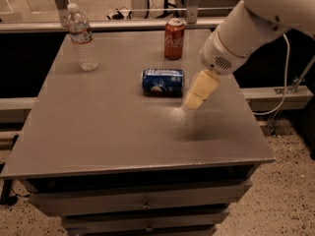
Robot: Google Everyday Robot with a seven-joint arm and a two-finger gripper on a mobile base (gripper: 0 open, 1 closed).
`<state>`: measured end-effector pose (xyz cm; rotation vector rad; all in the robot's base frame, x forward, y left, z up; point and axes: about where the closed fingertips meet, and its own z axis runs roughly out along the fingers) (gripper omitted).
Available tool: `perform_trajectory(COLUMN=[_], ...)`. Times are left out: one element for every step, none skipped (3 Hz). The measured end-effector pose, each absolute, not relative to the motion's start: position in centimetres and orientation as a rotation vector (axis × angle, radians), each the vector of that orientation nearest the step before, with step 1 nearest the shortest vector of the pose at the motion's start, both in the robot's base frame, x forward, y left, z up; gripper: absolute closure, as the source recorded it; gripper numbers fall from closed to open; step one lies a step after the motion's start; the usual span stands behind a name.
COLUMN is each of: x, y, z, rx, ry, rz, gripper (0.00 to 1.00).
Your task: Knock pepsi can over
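Note:
The dark blue pepsi can lies on its side on the grey table top, near the middle toward the back, with its logo facing me. My gripper hangs from the white arm just right of the can, its pale tip a little above the table and apart from the can.
A red Coca-Cola can stands upright behind the pepsi can. A clear plastic water bottle stands at the back left. The table has drawers below its front edge. A cable runs down at the right.

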<state>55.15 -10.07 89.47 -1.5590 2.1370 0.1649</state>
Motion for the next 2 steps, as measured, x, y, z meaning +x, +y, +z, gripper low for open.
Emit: perform_trajectory(x=[55.0, 54.8], y=[-10.8, -9.6], z=[89.9, 90.9], rx=[-1.596, -1.602], ry=[2.027, 1.962], rz=[0.370, 0.446], gripper=[0.00, 0.00])
